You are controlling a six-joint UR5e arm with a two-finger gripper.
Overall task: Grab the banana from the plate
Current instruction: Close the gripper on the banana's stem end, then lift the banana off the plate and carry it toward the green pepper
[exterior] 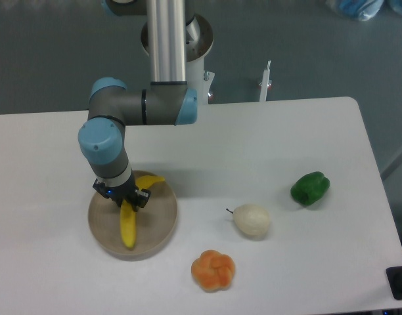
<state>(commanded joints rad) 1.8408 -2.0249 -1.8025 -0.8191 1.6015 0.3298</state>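
camera view: one fixed camera looks down at a white table (267,151) from above.
banana: the yellow banana (128,224) lies in the plate (160,226), bent like an l. one short end points up and right near the rim, and the long end points down toward the front.
plate: round and tan, at the left part of the table. the banana is the only thing in it.
pincer: the gripper (123,198) is down low on the bend of the banana. its two fingers look pulled in close on the banana, so i think it is clamped on it.
step: i think this is the grab, and the lift is not done yet, since the banana looks like it lies flat in the plate.
other fruit: a pale pear (251,220), a green pepper (310,188) and an orange bumpy fruit (213,270) sit well apart from the plate, on the right.
what could go wrong: the skin is smooth, so the banana could slip out if the squeeze is weak. the hold is near the bend, so the long end could swing down and twist loose. the fingers are close to the plate floor, so they could scrape or drag the plate.
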